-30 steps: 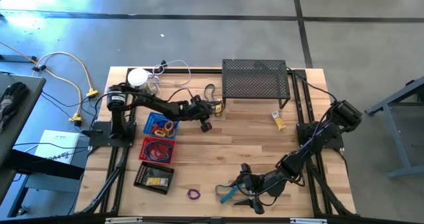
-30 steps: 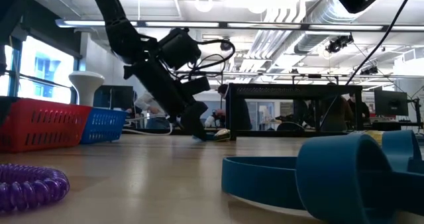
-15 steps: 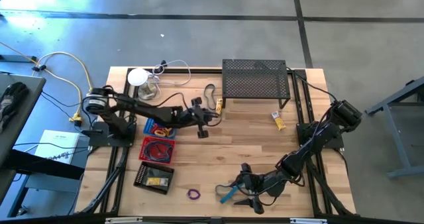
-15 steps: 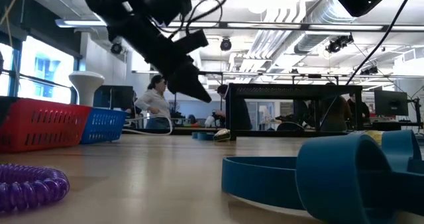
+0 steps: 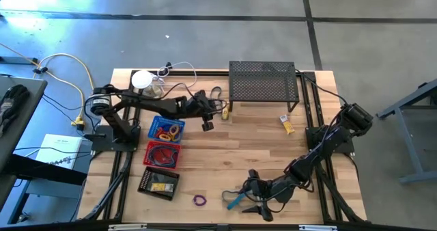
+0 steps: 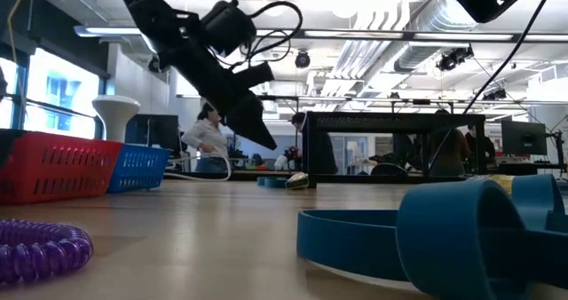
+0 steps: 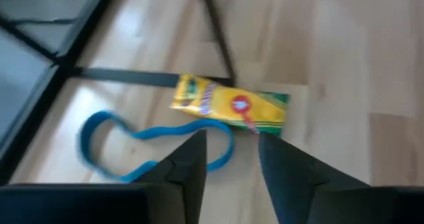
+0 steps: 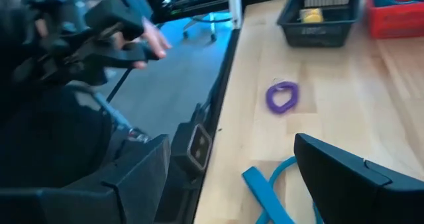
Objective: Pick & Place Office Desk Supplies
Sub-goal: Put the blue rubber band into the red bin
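Left tool (image 7: 228, 161) spread, empty — above yellow crayon packet (image 7: 228, 106) and blue elastic loop (image 7: 126, 144) on tabletop (image 5: 232, 149). Right tool (image 8: 228, 177) spread wide, low — near purple coiled ring (image 8: 282, 96).

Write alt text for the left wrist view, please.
The left pincer hangs open above a wooden table, over a flat yellow crayon packet and a thin blue elastic loop. The packet lies beside a black shelf leg, and the loop's end touches the packet.

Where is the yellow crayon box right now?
In the high view the yellow crayon box lies by the black mesh shelf's left leg, beside a blue elastic loop, just beyond the left gripper.
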